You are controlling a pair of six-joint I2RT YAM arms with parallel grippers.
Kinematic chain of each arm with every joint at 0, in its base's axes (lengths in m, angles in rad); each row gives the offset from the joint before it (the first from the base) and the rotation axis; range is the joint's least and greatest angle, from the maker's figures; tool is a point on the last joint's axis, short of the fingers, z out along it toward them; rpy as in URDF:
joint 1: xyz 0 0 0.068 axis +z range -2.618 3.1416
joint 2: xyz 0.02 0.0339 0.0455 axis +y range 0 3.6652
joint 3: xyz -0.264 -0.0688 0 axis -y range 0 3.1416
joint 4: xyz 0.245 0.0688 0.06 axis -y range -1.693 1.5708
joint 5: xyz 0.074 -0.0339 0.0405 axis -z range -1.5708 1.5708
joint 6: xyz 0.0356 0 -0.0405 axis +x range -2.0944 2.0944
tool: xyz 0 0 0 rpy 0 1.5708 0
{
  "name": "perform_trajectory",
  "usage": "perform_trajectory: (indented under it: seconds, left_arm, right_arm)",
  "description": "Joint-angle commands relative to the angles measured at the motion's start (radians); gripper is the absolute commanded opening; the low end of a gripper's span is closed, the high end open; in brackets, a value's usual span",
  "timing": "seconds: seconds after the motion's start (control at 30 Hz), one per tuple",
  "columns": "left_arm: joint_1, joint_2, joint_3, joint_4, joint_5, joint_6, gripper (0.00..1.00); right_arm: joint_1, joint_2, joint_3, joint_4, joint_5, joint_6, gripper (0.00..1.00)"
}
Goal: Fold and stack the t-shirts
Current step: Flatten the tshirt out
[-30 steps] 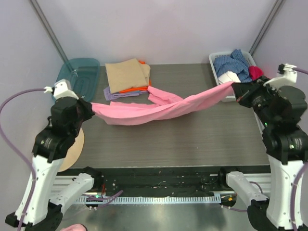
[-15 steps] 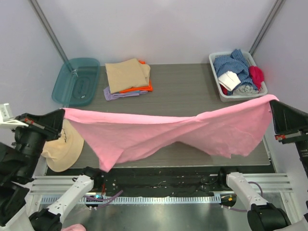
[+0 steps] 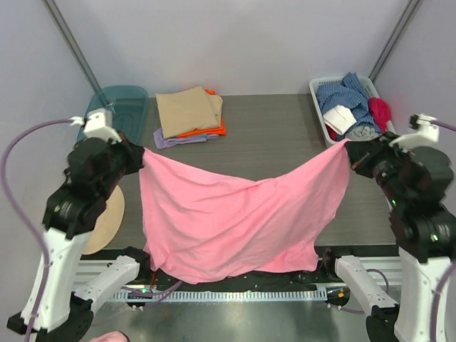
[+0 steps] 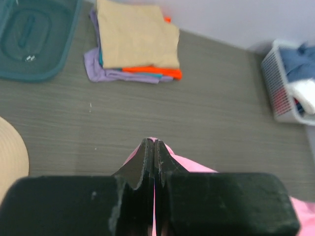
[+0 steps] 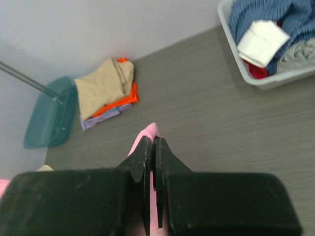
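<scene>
Pink t-shirt (image 3: 235,221) drooped lower | corners pinched: left pincer (image 3: 140,154), right pincer (image 3: 348,147)

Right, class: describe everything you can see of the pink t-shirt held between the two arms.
The pink t-shirt is bright pink, soft cloth, unfolded and spread wide. The left hand and right hand each pinch an upper corner, shut on it. Its top edge sags between them. The rest hangs as a wrinkled sheet, the bottom edge reaching past the near edge of the table. Whether it touches the table is unclear.
</scene>
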Motion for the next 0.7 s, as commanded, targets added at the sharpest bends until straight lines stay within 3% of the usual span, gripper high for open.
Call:
perform_trajectory:
  seconds: [0.0,0.1,0.17,0.27,0.3,0.4,0.47,0.57,0.63,0.67]
  left_arm:
    - [0.008,0.125,-0.070,0.262,0.034,0.066,0.00]
    - [0.057,0.287,-0.011,0.373,0.069,0.109,0.00]
    - [0.146,0.443,0.064,0.411,0.193,0.083,0.00]
    - [0.229,0.655,0.314,0.407,0.307,0.055,0.00]
    - [0.240,0.693,0.476,0.363,0.321,0.043,0.00]
    - [0.266,0.772,0.757,0.280,0.352,0.037,0.00]
    - [0.283,0.780,0.853,0.251,0.361,0.023,0.00]
    - [0.291,0.685,0.786,0.289,0.395,-0.005,0.00]
    - [0.294,0.595,0.723,0.290,0.402,0.007,0.00]
    - [0.295,0.552,0.621,0.301,0.402,0.009,0.00]
  right_arm:
    - [0.002,0.101,-0.162,0.312,0.075,0.027,0.01]
    - [0.002,0.236,-0.193,0.464,0.097,-0.005,0.01]
    - [0.002,0.321,-0.155,0.570,0.102,-0.019,0.01]
    - [0.001,0.471,0.005,0.622,0.070,-0.042,0.01]
    - [-0.001,0.503,0.055,0.625,0.060,-0.051,0.01]
    - [-0.001,0.556,0.256,0.609,0.051,-0.058,0.01]
    - [0.001,0.577,0.399,0.552,0.045,-0.064,0.01]
    - [0.001,0.548,0.496,0.492,0.036,-0.068,0.01]
    - [0.001,0.502,0.463,0.474,0.036,-0.065,0.01]
    - [0.001,0.479,0.439,0.468,0.036,-0.061,0.01]
